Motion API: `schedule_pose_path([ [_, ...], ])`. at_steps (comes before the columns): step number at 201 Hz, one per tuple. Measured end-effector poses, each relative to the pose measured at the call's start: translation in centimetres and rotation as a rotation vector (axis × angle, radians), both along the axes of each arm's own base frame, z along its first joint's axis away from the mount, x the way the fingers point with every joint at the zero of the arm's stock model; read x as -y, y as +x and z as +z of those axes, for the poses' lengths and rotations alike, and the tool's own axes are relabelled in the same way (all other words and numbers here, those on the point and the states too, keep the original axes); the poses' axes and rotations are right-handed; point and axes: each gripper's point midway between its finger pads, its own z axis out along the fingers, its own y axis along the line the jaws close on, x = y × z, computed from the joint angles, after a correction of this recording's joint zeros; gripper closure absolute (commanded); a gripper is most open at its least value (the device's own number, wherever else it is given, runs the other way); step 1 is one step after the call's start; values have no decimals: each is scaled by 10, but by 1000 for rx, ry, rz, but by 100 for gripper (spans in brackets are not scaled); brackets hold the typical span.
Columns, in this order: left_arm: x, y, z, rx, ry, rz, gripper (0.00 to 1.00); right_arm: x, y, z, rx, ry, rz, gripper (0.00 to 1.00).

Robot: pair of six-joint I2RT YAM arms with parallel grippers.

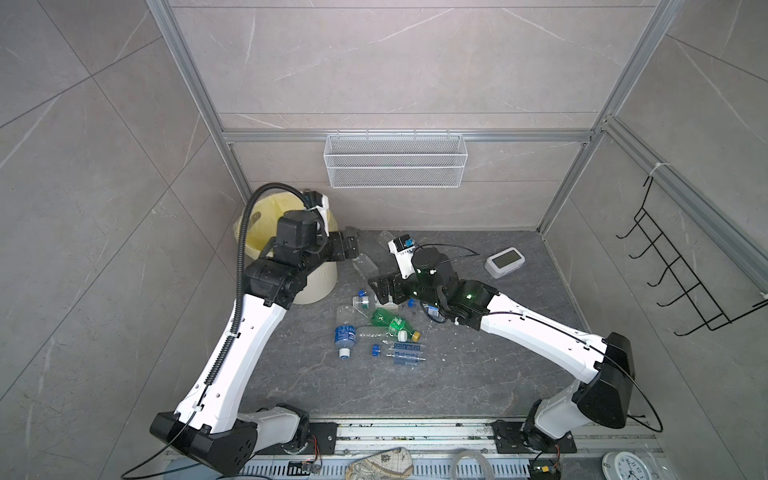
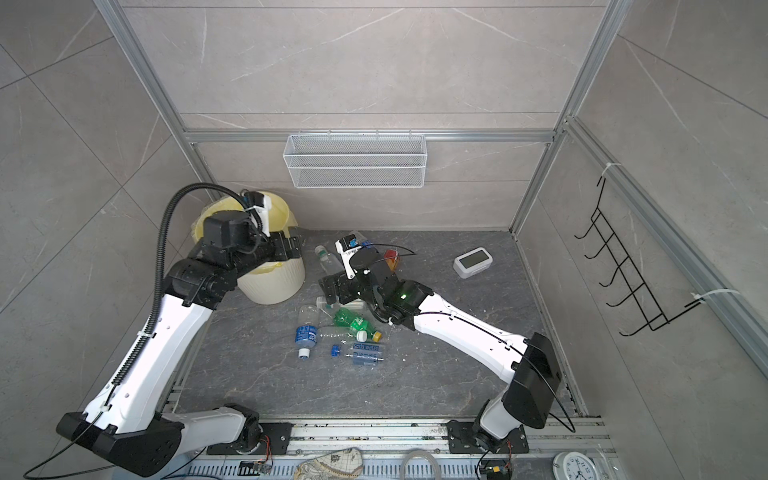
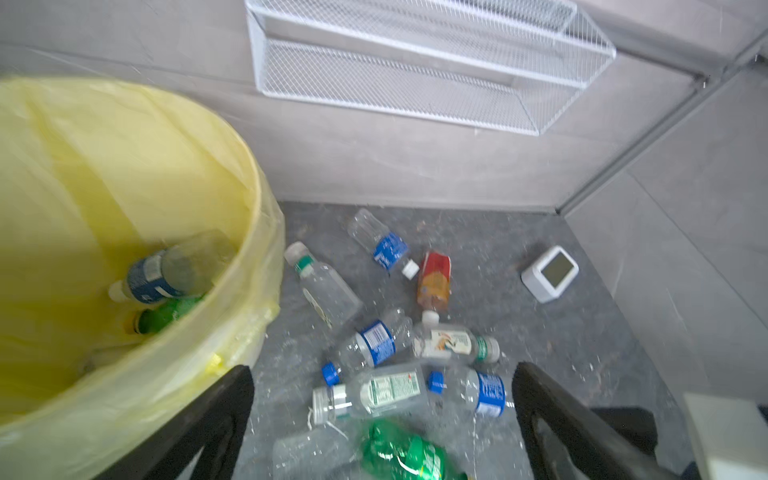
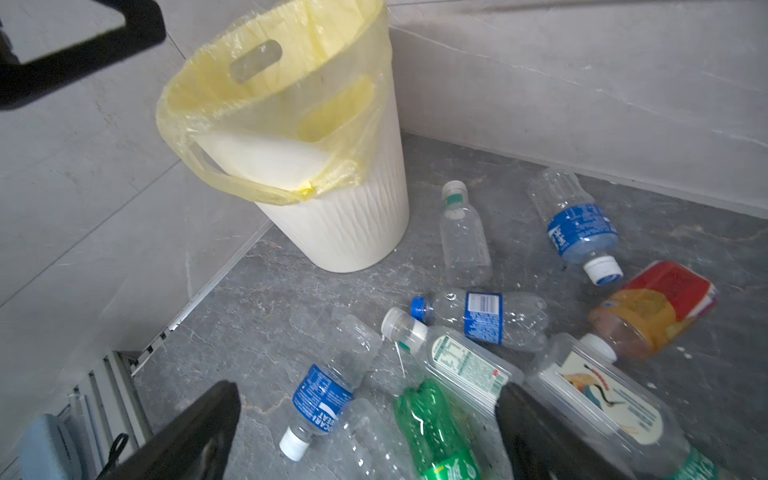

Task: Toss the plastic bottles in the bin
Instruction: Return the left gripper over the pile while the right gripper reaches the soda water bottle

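Yellow liner (image 3: 104, 145): thin, translucent, crinkled film, loose over the bin (image 4: 353, 232) rim; a finger could snag it and drag the bin.
Bin: cream ribbed plastic, round, tapered, far-left corner; three bottles seen inside, one clear with a blue label (image 3: 166, 274), one green (image 3: 166, 316), one clear and partly hidden; looks light, may tip if bumped.
Left gripper (image 3: 382, 368): jaws wide, empty, just beside the bin rim.
Bottles (image 1: 374, 328): the rest lie on the grey marbled table (image 1: 457, 374) between the grippers, touching and overlapping; thin-walled, smooth, round, some dented.
Risk, pile: round bodies roll or squirt out of a pinch; overlap could mean two are caught and one drops short of the bin.
Green bottle (image 4: 432, 428): crushed, ridged, springy; grip may slip as it flexes.
Right gripper (image 4: 368, 386): jaws wide, empty, over the pile, green bottle between the fingers, not pinched.
Risk, reach: grippers near each other; a carry to the bin could clash with the left gripper.
Orange bottle (image 3: 434, 278): squarish, glossy label, far side of the pile.
Clock (image 1: 504, 261): white, hard, boxy, well apart from the pile; not for the bin.
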Motion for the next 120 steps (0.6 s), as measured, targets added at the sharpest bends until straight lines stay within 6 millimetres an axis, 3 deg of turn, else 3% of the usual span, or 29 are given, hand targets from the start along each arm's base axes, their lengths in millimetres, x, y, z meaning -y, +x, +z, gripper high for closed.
schedule_pose_path([
  [25,15,-11,-41,-103,21,-42,0,17,0,-19,-25,-35,-37,1],
  [56,16,-24,-87,-223,29,-47,0,45,-2,-49,-80,-81,-83,1],
  [120,23,-56,-153,-413,-47,-75,0,78,-22,-104,-172,-177,-101,1],
])
